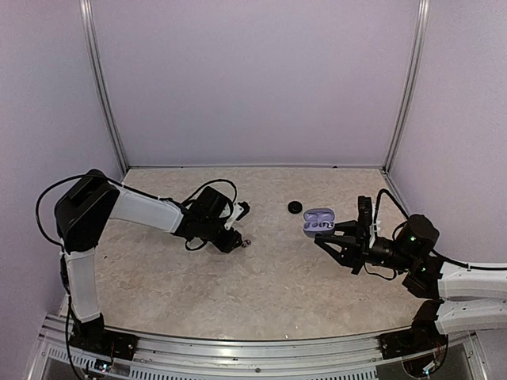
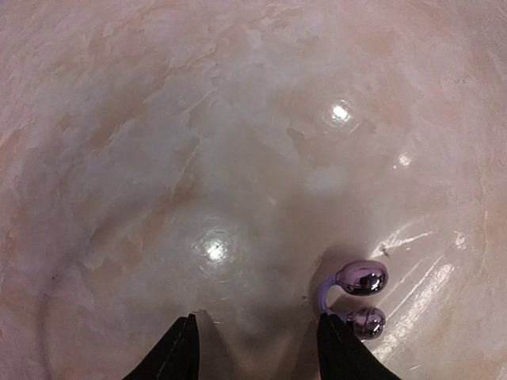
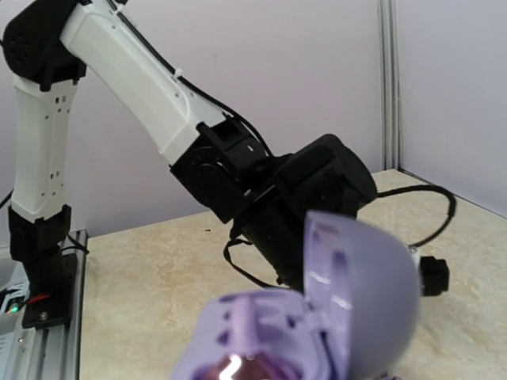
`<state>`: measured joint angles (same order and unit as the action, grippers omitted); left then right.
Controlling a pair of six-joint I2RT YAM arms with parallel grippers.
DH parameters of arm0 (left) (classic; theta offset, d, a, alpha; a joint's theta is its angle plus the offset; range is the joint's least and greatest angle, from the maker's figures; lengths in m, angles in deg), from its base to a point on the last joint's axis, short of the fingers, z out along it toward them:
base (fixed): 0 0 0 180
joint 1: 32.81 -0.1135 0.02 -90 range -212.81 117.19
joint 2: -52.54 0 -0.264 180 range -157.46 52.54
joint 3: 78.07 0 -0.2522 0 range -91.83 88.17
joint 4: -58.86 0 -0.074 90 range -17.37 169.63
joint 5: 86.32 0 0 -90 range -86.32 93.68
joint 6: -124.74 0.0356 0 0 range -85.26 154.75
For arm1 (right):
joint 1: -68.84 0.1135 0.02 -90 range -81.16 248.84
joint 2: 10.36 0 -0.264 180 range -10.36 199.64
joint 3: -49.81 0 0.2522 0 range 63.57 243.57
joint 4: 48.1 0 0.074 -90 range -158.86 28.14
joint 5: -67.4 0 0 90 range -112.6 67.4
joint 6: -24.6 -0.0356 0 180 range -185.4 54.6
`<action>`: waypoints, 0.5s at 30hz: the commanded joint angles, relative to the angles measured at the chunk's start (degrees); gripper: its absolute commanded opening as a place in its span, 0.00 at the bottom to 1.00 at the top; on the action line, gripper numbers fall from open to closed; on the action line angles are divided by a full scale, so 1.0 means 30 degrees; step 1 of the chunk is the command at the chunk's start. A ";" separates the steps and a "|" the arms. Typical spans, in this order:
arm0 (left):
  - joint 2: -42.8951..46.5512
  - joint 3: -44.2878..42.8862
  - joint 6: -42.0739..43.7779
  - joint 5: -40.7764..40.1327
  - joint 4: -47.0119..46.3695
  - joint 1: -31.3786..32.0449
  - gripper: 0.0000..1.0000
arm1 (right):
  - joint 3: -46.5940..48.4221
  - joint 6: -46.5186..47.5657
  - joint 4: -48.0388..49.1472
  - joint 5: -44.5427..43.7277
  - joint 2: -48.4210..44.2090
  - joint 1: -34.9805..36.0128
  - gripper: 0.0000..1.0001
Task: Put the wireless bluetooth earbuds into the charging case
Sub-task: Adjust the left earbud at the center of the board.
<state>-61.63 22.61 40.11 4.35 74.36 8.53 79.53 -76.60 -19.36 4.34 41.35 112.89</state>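
- In the top external view, the left gripper (image 1: 235,240) is seen lowered to the marbled table (image 1: 261,293), left of centre. A tiny earbud (image 1: 247,242) lies on the table just beside its tip.
- In the same view, a lilac charging case (image 1: 319,220) is found right of centre with its lid open. It is gripped at the fingertips of the right gripper (image 1: 331,236), which are closed onto it from the right side. A small black puck (image 1: 295,207) rests on the table just left of the case, apart from it.
- In the left wrist view, the left gripper (image 2: 257,352) is shown with its two black fingertips (image 2: 178,352) spread wide, and only bare table is seen between them. The earbud (image 2: 360,297) is made up of two shiny lilac balls joined by a short curved band. It lies on the table outside the gap, and its lower ball touches the outer side of the right-hand fingertip (right as this view shows it).
- In the right wrist view, the charging case (image 3: 356,301) fills the lower foreground, raised above the table (image 3: 142,269), with its domed lid tilted back. The gripper's own fingers are hidden behind it. Whether anything sits in the wells of the case cannot be told, as the base is blurred. Beyond it, the left arm (image 3: 142,87) is seen bent down to the table.
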 commanded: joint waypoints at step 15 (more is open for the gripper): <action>-0.2448 -0.3443 -0.0607 0.1672 0.0991 0.2536 0.53 | -0.0137 0.0201 -0.0522 0.0006 -0.0575 -0.0230 0.00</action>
<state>-68.53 12.23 39.94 7.15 77.36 16.51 79.53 -76.58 -20.54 4.31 40.73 112.89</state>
